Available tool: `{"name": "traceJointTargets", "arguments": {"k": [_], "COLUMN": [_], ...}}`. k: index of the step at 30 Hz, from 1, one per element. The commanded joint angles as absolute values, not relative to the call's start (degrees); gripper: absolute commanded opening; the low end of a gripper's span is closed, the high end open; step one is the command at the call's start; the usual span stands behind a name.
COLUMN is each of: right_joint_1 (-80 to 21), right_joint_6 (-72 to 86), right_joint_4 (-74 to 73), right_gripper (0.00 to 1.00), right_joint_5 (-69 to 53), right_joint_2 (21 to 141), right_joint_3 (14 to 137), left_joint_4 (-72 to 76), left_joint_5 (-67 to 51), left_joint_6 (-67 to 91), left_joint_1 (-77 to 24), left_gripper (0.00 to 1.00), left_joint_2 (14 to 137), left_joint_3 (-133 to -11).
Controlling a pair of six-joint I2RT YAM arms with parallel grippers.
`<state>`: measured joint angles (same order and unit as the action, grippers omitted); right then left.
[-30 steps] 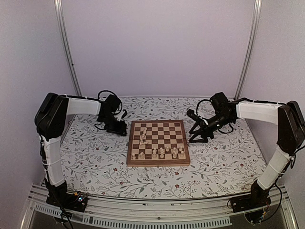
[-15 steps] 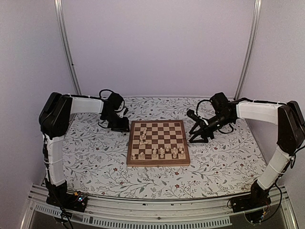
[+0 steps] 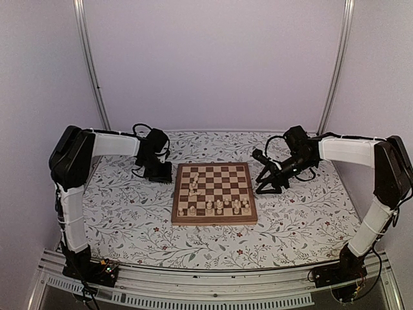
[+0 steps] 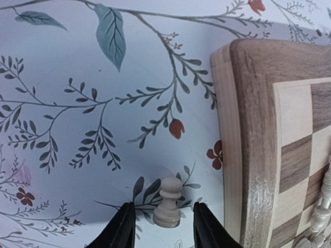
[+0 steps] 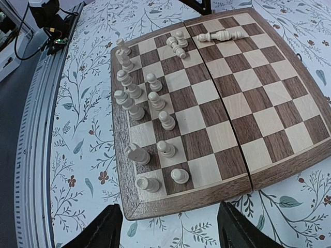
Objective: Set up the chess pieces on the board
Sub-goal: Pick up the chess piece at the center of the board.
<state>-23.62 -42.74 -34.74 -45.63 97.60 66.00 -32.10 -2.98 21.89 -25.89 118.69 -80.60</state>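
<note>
The board [image 3: 214, 192] lies mid-table with several pale chess pieces [image 3: 218, 206] standing along its near rows and some lying at its left side [image 3: 193, 184]. My left gripper [image 3: 159, 172] is low over the cloth at the board's far left corner. In the left wrist view it [image 4: 162, 227] is open, fingers either side of a standing pale pawn [image 4: 168, 202] on the cloth, next to the board's border [image 4: 247, 129]. My right gripper [image 3: 268, 188] is open and empty beside the board's right edge. The right wrist view shows the board [image 5: 269, 82], standing pieces [image 5: 155, 103] and a fallen piece [image 5: 222, 35].
A floral cloth [image 3: 129, 213] covers the table. Metal frame posts [image 3: 90, 64] and pale walls stand behind. A rail [image 3: 206, 274] runs along the near edge.
My left gripper has shifted slightly right and back toward the board's far left corner. The right arm has hardly moved.
</note>
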Motion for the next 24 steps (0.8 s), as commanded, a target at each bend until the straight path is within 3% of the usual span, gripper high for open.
{"name": "traceJointTargets", "arguments": {"k": [1, 7, 17, 24], "right_joint_1": [-23.6, -23.6, -23.6, -23.6], "right_joint_6": [-43.4, -43.3, -43.2, -43.2], "right_joint_4": [-35.5, -35.6, -35.6, -35.6], "right_gripper": [0.66, 0.65, 0.65, 0.65], "right_joint_5": [-46.8, -46.9, -46.9, -47.0], "right_joint_2": [98.3, 98.0, 97.9, 97.6], "right_joint_3": [67.4, 67.4, 67.5, 67.5], "left_joint_4": [-40.0, -39.7, -41.8, -44.5], "left_joint_5": [-1.8, -2.6, -0.9, -0.7], "left_joint_6": [24.1, 23.7, 20.0, 20.1], "left_joint_1": [-26.9, -27.1, -26.9, -26.8], "left_gripper": [0.40, 0.34, 0.35, 0.26], "left_joint_2": [120.9, 122.5, 127.2, 127.5], "left_joint_3": [-77.7, -78.2, -83.4, -84.8]}}
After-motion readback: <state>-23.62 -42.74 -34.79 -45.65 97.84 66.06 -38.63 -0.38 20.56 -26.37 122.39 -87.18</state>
